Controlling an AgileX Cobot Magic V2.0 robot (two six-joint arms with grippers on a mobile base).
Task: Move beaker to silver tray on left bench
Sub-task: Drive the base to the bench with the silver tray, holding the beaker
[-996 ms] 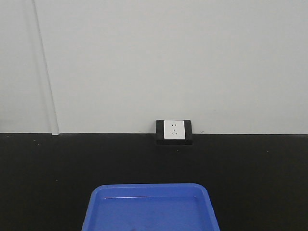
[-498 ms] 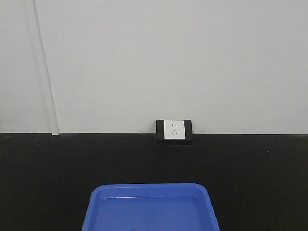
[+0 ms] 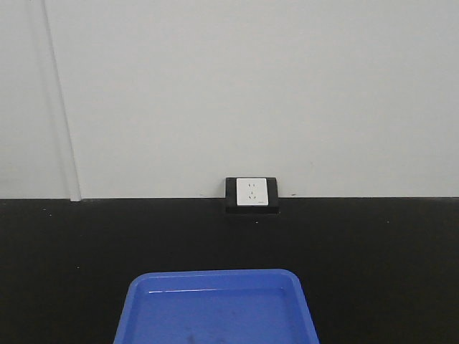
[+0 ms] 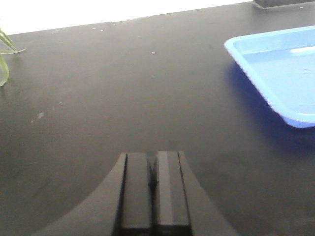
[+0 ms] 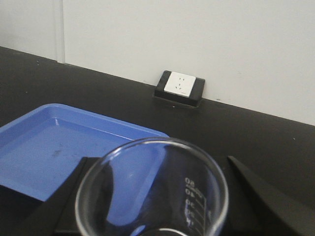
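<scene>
The beaker (image 5: 194,201), small and clear with white graduation marks, fills the bottom of the right wrist view. It sits between the two black fingers of my right gripper (image 5: 156,162), which is shut on it and holds it by the near right edge of a blue tray (image 5: 49,142). My left gripper (image 4: 153,162) is shut, its fingers pressed together with nothing between them, low over bare black worktop (image 4: 98,98). The silver tray and the left bench are out of view.
The blue plastic tray (image 3: 215,304) lies on a black worktop in front of a white wall with a black-framed socket (image 3: 251,193). In the left wrist view the tray (image 4: 275,64) is to the right, and green leaves (image 4: 4,54) show at the left edge.
In the front view the whole scene, socket and blue tray alike, has shifted slightly to the left. Neither gripper shows in the earlier frames.
</scene>
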